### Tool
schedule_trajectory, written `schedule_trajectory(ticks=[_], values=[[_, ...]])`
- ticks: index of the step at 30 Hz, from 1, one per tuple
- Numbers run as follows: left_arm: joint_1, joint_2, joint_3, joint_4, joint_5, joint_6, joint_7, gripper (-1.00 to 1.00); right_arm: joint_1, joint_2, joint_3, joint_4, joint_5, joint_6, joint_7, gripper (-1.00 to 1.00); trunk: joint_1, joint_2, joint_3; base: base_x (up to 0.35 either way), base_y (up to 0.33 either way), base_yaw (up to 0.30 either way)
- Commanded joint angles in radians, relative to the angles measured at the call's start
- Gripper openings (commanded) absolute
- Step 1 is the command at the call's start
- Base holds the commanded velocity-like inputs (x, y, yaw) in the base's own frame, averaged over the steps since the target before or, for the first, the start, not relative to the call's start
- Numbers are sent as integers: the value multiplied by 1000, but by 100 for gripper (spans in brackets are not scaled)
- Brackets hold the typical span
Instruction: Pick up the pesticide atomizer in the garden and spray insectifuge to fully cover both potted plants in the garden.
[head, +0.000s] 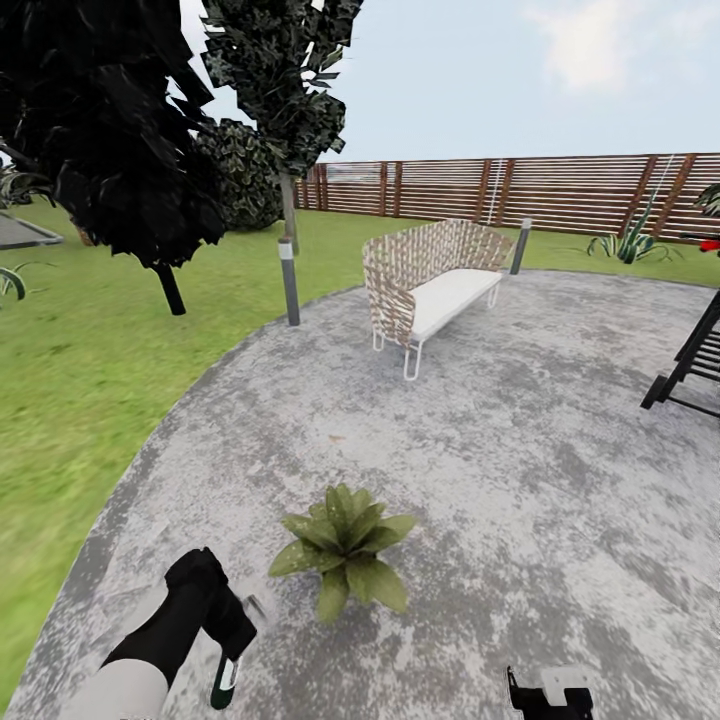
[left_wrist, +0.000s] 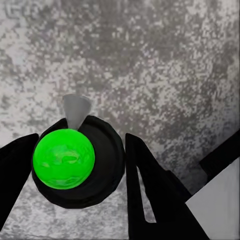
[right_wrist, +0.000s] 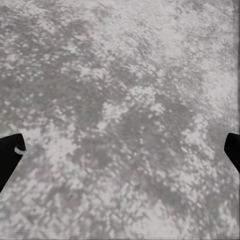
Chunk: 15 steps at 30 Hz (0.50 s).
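While the lawn (head: 90, 380) runs along the left side of the garden with dark trees (head: 120, 150) standing on it, the round grey patio (head: 480, 420) takes up the middle and right. Near the patio's left edge, the left claw (head: 225, 655) hangs low over the paving, its black fingers (left_wrist: 150, 185) clamped on either side of the pesticide atomizer (left_wrist: 75, 160), whose dark round body with a bright green top and a pale nozzle sits between them in the left wrist view. Just beside that claw, toward the patio's middle, one potted plant (head: 345, 545) spreads its broad green leaves on the paving; its pot is hidden beneath them. Farther back, a wicker sofa (head: 430, 280) with a white seat stands near the patio's far edge, with a grey post (head: 290, 280) at the rim to its left. A brown slatted fence (head: 520, 190) closes the far side. At the patio's right edge stands part of a black frame (head: 690, 370). The right claw (head: 550, 695) sits low over bare paving, its black fingertips (right_wrist: 10, 155) well apart.
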Motion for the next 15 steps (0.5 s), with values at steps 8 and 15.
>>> schedule_trajectory(ticks=[8, 15], values=[[4, -9, 75, 65, 110, 1, 131, -100, -1, 0, -8, 1, 11, -2, -3, 100, 0, 0, -1, 161, -254, 0], [47, -10, 73, 99, 156, -1, 336, -100, -1, -1, -8, 0, 11, -2, -3, 100, 0, 0, -1, 126, -137, 1]])
